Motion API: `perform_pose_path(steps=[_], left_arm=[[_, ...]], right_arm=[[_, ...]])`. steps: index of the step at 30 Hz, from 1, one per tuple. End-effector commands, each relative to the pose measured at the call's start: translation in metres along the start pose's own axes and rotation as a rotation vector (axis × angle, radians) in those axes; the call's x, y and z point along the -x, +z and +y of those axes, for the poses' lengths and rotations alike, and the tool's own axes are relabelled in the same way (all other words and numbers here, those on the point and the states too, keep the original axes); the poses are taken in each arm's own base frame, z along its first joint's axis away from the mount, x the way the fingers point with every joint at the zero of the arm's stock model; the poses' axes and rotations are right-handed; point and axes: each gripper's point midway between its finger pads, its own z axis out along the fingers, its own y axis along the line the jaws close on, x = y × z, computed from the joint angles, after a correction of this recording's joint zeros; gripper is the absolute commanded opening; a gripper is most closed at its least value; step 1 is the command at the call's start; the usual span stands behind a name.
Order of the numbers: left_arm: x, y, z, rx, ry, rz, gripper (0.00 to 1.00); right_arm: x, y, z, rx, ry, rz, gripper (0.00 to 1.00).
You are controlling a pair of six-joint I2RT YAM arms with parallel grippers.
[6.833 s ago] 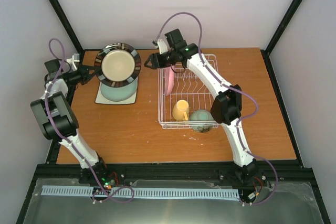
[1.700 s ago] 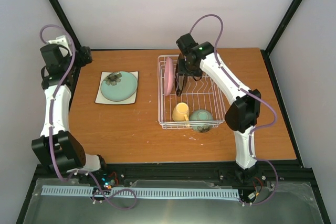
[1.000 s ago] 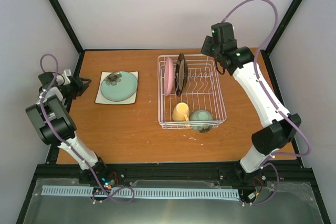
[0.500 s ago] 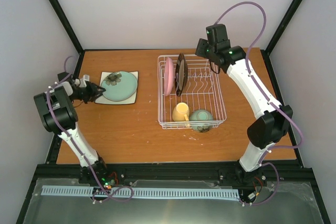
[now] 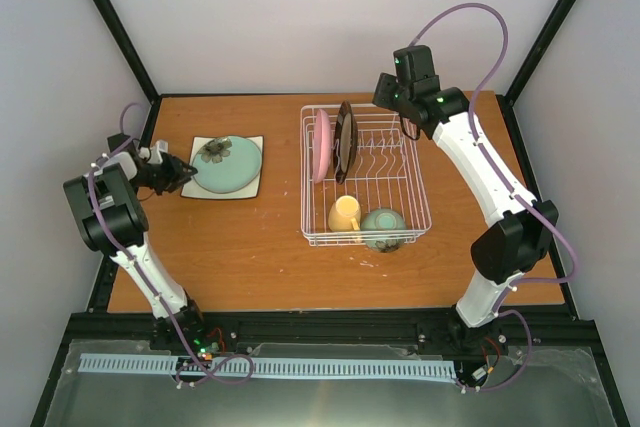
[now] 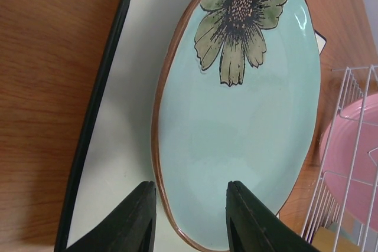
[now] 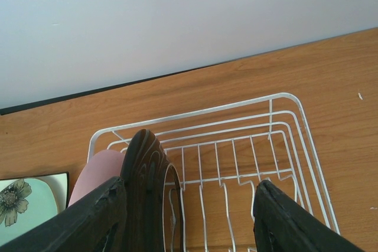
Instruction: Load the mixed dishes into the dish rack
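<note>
plates on edge in the dish rack point(image 5: 385, 167), toward the far middle of the tabletop point(image 5: 250, 257): pink round plate point(image 5: 322, 145) and dark brown round plate point(image 5: 344, 140) side by side between the tines, propped up by the wires to save room. yellow handled mug point(image 5: 345, 213) and pale green bowl point(image 5: 383, 227) down at the near end. teal flower-marked plate point(image 5: 228, 165) flat on top of the cream square plate point(image 5: 190, 185) near the far left corner, not yet loaded, likely next to go. left fingers point(image 6: 139, 219) spread apart, low by the left rim of that plate, nothing gripped, touching or not hard to tell. left arm folded up by the left edge, wrist aimed right. right fingers point(image 7: 94, 216) spread wide and empty, high over the far end of the dish rack, right arm stretched long, out of the way.
</note>
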Motion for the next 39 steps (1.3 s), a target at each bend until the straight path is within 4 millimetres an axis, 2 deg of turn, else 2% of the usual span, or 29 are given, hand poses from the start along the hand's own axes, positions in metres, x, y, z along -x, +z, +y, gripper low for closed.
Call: perform_pose_path(steps=[1, 10, 17, 21, 25, 28, 33, 36, 39], left_arm=[[0.01, 0.002, -0.001, 0.006, 0.024, -0.007, 0.33], [0.006, 0.024, 0.002, 0.022, 0.036, 0.028, 0.38], [0.01, 0.035, 0.004, 0.018, 0.039, 0.026, 0.42], [0.009, 0.043, 0.004, -0.008, 0.037, 0.029, 0.29], [0.007, 0.048, 0.002, -0.048, 0.029, 0.041, 0.02], [0.007, 0.049, -0.002, -0.069, 0.036, 0.042, 0.01], [0.013, 0.04, -0.023, -0.142, 0.076, 0.025, 0.01], [0.024, 0.026, -0.049, -0.228, 0.109, 0.0, 0.01], [0.04, 0.004, -0.083, -0.309, 0.158, -0.051, 0.01]], right_arm=[[0.009, -0.005, -0.001, 0.003, 0.008, -0.026, 0.58], [0.009, -0.005, 0.0, 0.01, 0.008, -0.023, 0.58], [0.01, -0.007, 0.0, 0.009, 0.009, -0.025, 0.58], [0.009, -0.006, 0.0, 0.009, 0.006, -0.02, 0.58], [0.008, -0.005, 0.0, 0.009, 0.003, -0.016, 0.58], [0.007, -0.004, 0.001, 0.013, 0.002, -0.01, 0.58], [0.006, -0.001, 0.006, 0.037, 0.003, -0.004, 0.58], [0.008, 0.0, 0.013, 0.074, -0.002, -0.008, 0.58], [0.01, 0.001, 0.024, 0.136, -0.02, -0.02, 0.53]])
